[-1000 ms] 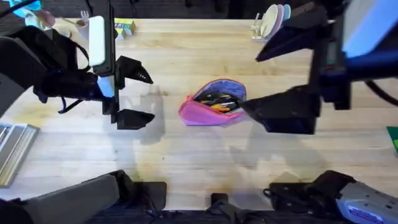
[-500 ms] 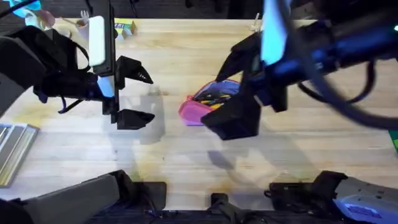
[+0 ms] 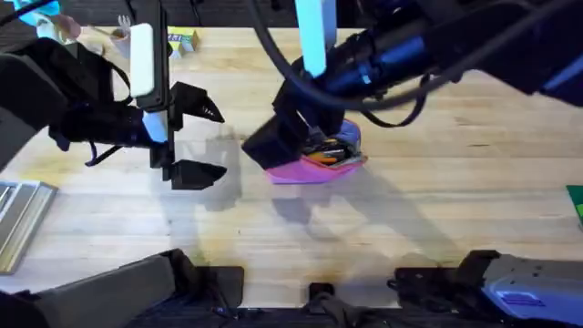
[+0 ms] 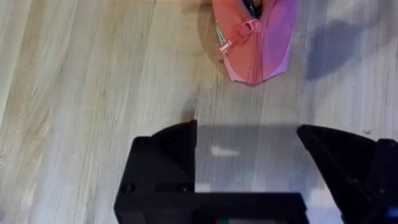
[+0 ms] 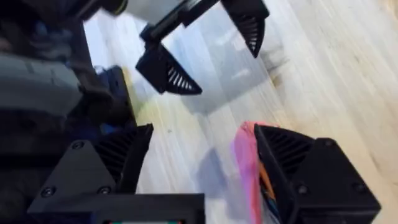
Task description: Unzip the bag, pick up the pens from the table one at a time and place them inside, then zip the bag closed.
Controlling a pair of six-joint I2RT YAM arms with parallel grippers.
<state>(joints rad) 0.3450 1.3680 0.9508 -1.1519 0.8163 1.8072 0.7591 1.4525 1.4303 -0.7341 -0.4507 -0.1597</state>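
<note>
The bag (image 3: 314, 162) lies near the middle of the overhead frame, on the table (image 3: 437, 210), its mouth gaping, with orange and dark pens (image 3: 323, 153) visible inside. In the left wrist view the pouch sits at the top centre, its pink-red pull tab (image 4: 249, 28) resting against the fabric at the end nearest that camera.

The right gripper (image 3: 273, 146) reaches in from the upper right of the overhead frame and hangs over the bag's left end, jaws spread; in its own wrist view one finger sits right at the pink fabric, the other over bare wood. The left gripper (image 3: 196, 137) hovers at centre left of the overhead frame, just beside the bag but apart from it, jaws also spread with nothing between them.

With the pens apparently inside, zipping looks like the step left (though whether the whole set is in, I cannot confirm).

The risks from here, as I judge them: the pouch is light and unanchored, so a pull on the tab with no counter-hold would likely drag the whole bag across the wood rather than run the slider. A pen end standing proud in the opening could jam the zipper. And both grippers converge on the same end, so they could collide.
</note>
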